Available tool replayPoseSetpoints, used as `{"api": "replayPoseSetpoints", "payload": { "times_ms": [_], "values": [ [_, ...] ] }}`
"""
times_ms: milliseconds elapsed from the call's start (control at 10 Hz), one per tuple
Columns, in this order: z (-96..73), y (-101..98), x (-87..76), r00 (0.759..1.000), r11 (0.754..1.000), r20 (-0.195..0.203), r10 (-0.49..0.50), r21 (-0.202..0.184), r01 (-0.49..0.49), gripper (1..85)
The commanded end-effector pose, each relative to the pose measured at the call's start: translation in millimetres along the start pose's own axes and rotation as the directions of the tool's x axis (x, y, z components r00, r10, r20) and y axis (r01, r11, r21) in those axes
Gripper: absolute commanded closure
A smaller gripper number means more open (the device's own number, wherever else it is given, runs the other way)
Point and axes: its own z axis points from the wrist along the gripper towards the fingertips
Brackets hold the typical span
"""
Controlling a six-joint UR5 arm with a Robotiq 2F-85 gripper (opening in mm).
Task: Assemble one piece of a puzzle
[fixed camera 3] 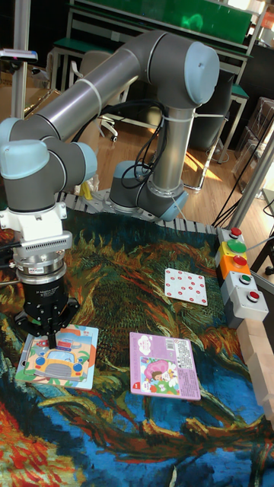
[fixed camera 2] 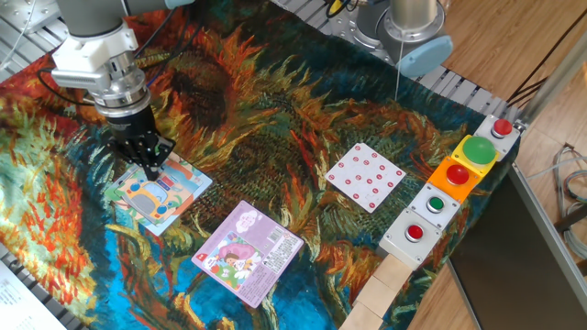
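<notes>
The gripper point(fixed camera 2: 150, 169) stands slightly tilted over the far edge of the puzzle point(fixed camera 2: 158, 193), which lies flat at the near left of the painted cloth point(fixed camera 2: 303, 101), fingers drawn nearly together, presumably pressing a piece home, though any piece held is hidden.

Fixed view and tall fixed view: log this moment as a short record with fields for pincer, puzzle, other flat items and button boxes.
pincer: pointing down over the far edge of the puzzle; fingers close together, whether they pinch a piece cannot be told
puzzle: flat on the painted cloth, orange vehicle picture facing up
purple-pink puzzle: flat on the cloth, apart from the vehicle puzzle
white card with red dots: flat, nearer the button boxes
button boxes: in a row along the table edge, red and green buttons
</notes>
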Motion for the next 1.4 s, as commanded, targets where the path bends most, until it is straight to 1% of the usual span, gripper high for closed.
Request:
{"api": "replayPoseSetpoints", "payload": {
  "times_ms": [0,300,1300],
  "values": [
    [-1.2,-2.1,-0.3,1.000,1.000,0.010,0.007,-0.003,-0.007,84.3],
    [-0.9,-5.1,0.5,1.000,1.000,0.014,0.004,-0.001,-0.004,84.3],
    [-2.6,-5.7,0.8,1.000,1.000,0.014,0.005,-0.001,-0.005,84.3]
  ]
}}
